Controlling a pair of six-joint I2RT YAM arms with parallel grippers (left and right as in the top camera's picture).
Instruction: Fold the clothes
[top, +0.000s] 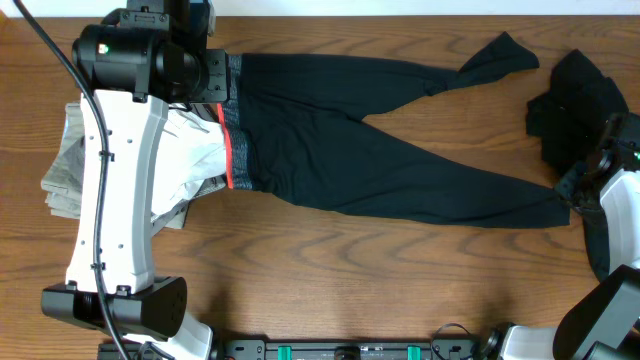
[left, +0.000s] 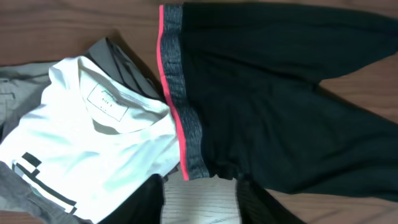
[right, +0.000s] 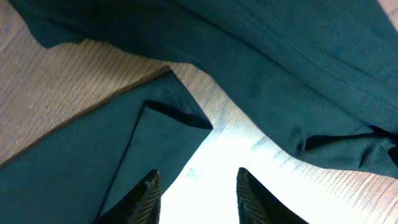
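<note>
The long black trousers (top: 370, 150) lie spread across the table, grey waistband edged in coral red (top: 228, 150) at the left, both legs running right. In the left wrist view the waistband (left: 180, 118) runs top to bottom beside a white T-shirt (left: 99, 143). My left gripper (left: 199, 202) is open high above the waistband's upper end, holding nothing. My right gripper (right: 196, 186) is open and empty beside the hem of the lower trouser leg (right: 74, 180), its left finger over the cloth's edge. In the overhead view the left arm (top: 150, 60) covers the waistband's top.
A pile of pale clothes (top: 70, 170) with the white T-shirt lies at the left under the left arm. A bunched black garment (top: 575, 100) lies at the far right; it also shows in the right wrist view (right: 298, 68). Bare wood (top: 350, 280) runs along the front.
</note>
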